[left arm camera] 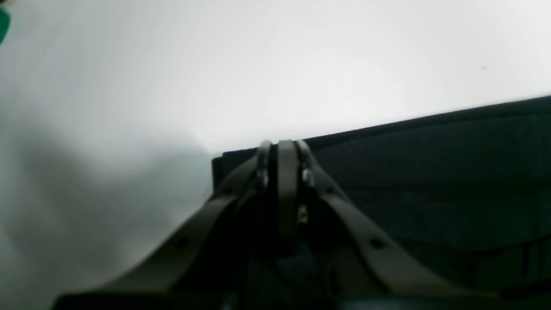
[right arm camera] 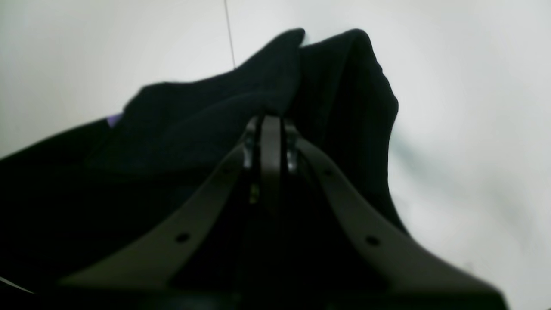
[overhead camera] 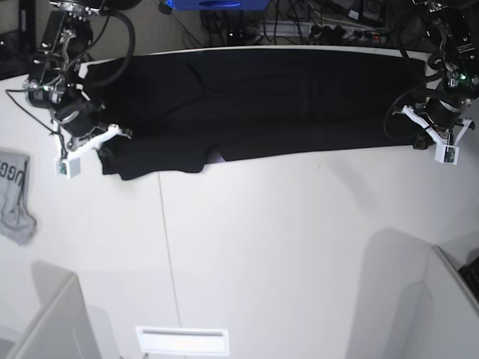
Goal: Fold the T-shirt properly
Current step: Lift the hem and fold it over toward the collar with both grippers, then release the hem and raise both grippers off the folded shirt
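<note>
The black T-shirt point(overhead camera: 262, 97) lies spread in a wide band across the far part of the white table. My right gripper point(right arm camera: 271, 118) is at the shirt's left end in the base view point(overhead camera: 108, 146). It is shut on a bunched, raised fold of black cloth point(right arm camera: 193, 125), with a sliver of purple print point(right arm camera: 114, 119) showing. My left gripper point(left arm camera: 284, 144) is at the shirt's right near corner in the base view point(overhead camera: 418, 140). Its jaws are closed on the edge of the flat, layered cloth point(left arm camera: 430, 185).
A small grey garment with dark lettering point(overhead camera: 15, 194) lies at the table's left edge. A seam point(overhead camera: 168, 247) runs down the tabletop. A white slot point(overhead camera: 182, 340) sits at the front edge. Cables and equipment point(overhead camera: 314, 26) crowd behind the table.
</note>
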Controlling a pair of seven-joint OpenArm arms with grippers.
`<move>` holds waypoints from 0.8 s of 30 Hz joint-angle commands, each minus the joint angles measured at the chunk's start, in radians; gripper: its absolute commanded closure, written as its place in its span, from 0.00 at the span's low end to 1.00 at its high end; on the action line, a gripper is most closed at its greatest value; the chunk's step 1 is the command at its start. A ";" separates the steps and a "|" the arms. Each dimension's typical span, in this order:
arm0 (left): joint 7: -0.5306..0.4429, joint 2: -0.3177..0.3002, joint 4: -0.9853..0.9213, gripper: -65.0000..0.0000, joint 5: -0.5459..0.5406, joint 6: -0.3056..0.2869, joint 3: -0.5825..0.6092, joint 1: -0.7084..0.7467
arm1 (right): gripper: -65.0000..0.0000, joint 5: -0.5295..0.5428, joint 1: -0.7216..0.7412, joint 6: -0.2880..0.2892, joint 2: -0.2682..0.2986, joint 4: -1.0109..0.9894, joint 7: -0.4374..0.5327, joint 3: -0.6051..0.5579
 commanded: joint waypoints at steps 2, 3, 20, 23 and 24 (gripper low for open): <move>-0.019 -0.018 0.018 1.00 -0.007 -0.001 -0.006 0.006 | 1.00 0.009 -0.014 0.005 0.000 0.032 0.018 0.005; -0.019 -0.018 0.014 1.00 -0.007 -0.001 -0.006 0.015 | 1.00 0.009 -0.020 0.005 -0.008 0.035 0.018 0.010; -0.019 -0.014 0.008 1.00 0.052 -0.001 -0.003 0.084 | 1.00 0.001 -0.108 0.005 -0.054 0.030 0.012 0.065; -0.019 -0.012 0.008 1.00 0.101 -0.001 0.024 0.087 | 1.00 0.001 -0.109 0.004 -0.054 0.029 0.012 0.065; -0.019 -0.012 0.008 1.00 0.113 -0.001 0.034 0.087 | 1.00 0.001 -0.114 0.004 -0.054 0.023 0.011 0.065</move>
